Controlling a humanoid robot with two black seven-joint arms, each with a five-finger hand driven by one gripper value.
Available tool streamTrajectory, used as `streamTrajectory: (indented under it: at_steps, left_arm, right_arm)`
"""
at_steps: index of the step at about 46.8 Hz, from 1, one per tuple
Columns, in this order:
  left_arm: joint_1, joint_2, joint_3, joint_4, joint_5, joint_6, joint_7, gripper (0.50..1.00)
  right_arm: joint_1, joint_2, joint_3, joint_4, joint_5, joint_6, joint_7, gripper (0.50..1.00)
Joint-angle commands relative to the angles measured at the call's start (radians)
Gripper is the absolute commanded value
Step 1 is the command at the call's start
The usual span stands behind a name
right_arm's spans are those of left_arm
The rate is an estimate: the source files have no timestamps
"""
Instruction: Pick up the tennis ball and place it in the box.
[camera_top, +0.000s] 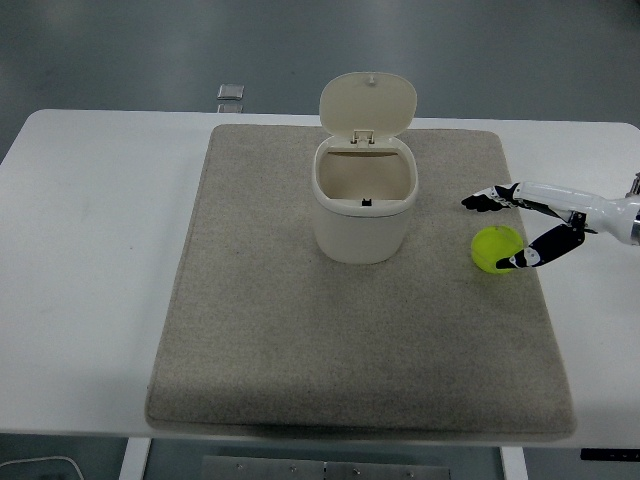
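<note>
- Yellow-green fuzzy tennis ball (495, 248) on grey felt mat (300, 350), right of cream plastic box (362, 205) w/ hinged lid up.
- Right black-and-white robot hand (535, 225) over ball, fingers spread around it, nothing gripped yet.

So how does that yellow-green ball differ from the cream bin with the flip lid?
The fuzzy yellow-green tennis ball is small and round; the cream plastic box is far bigger and squarish with rounded corners. The tennis ball is a closed sphere, while the box stands open, its hinged lid tipped up at the back. The right robot hand reaches around the ball; nothing is at the box. Both sit on the grey mat.
</note>
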Motion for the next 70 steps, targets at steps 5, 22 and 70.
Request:
streamTrajectory:
  at_steps: [5, 22, 70]
  left_arm:
    - [0.000, 0.000, 0.000, 0.000, 0.000, 0.000, 0.000, 0.992]
    - [0.000, 0.000, 0.000, 0.002, 0.000, 0.000, 0.000, 0.992]
    - [0.000, 0.000, 0.000, 0.000, 0.000, 0.000, 0.000, 0.992]
  right_arm:
    - [-0.010, 0.004, -0.035, -0.001, -0.060, -0.092, 0.016, 0.911]
    - [-0.013, -0.002, -0.058, -0.002, -0.105, -0.120, 0.036, 0.903]
    - [-0.012, -0.007, -0.064, -0.004, -0.109, -0.132, 0.061, 0.752]
